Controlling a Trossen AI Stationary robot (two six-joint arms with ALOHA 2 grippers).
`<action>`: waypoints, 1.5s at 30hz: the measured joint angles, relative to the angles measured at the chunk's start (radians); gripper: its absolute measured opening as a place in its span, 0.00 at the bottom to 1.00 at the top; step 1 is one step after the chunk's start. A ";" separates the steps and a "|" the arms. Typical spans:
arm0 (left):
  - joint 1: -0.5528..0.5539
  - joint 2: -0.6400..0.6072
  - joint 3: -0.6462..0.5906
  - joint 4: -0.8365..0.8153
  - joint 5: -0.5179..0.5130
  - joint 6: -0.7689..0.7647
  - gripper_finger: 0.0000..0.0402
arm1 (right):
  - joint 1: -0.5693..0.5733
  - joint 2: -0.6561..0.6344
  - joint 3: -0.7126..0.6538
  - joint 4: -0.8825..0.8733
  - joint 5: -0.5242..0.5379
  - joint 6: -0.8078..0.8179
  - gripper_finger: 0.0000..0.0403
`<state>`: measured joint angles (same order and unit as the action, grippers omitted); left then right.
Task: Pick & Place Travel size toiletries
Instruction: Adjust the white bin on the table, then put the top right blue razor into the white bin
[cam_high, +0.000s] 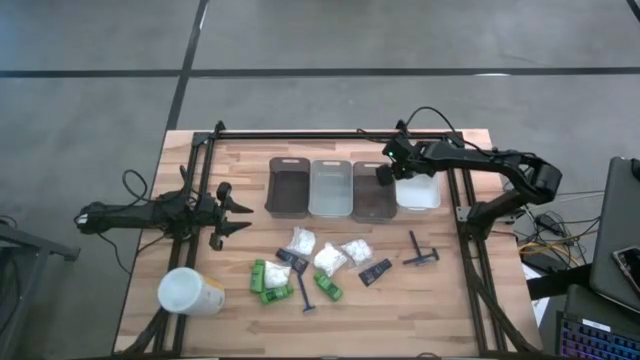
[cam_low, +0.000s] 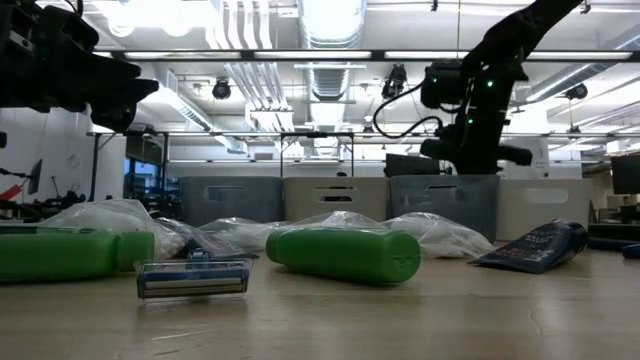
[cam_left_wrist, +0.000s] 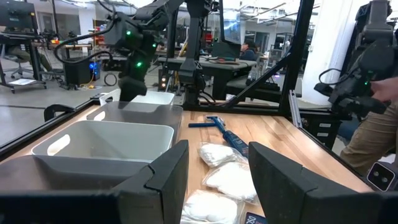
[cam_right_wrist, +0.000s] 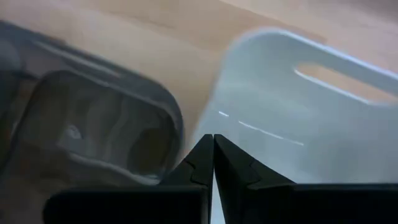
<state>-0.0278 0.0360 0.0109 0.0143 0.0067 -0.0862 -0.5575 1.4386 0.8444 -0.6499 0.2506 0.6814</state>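
Observation:
The toiletries lie on the near half of the table: green bottles (cam_high: 270, 278) (cam_low: 345, 253), white packets (cam_high: 329, 257) (cam_left_wrist: 221, 153), black tubes (cam_high: 375, 271) (cam_low: 535, 245) and dark razors (cam_high: 420, 252) (cam_low: 192, 278). My right gripper (cam_high: 385, 172) (cam_right_wrist: 213, 148) is shut with nothing between its fingers. It hovers over the edge between the dark bin (cam_high: 373, 190) and the white bin (cam_high: 418, 192). My left gripper (cam_high: 238, 214) (cam_left_wrist: 217, 177) is open at the table's left side, pointing toward the bins, apart from everything.
Four bins (cam_high: 331, 188) stand in a row across the table's far middle. A large white cylinder with a yellowish base (cam_high: 190, 292) lies at the near left corner. Black frame rails (cam_high: 465, 215) run along both sides. A person (cam_left_wrist: 373, 124) stands beyond the table's right edge.

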 joint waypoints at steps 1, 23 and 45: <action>0.000 0.000 0.000 0.000 0.000 0.000 0.43 | 0.006 -0.013 0.000 -0.022 0.000 0.005 0.02; 0.000 0.000 0.000 0.000 0.000 0.000 0.43 | 0.748 -0.404 -0.002 -0.378 -0.283 0.154 0.16; 0.000 0.000 0.000 0.000 0.000 0.000 0.43 | 1.040 0.005 0.016 -0.247 -0.247 -0.169 0.72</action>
<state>-0.0279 0.0362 0.0109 0.0143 0.0067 -0.0862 0.4824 1.4433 0.8600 -0.8964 0.0031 0.5125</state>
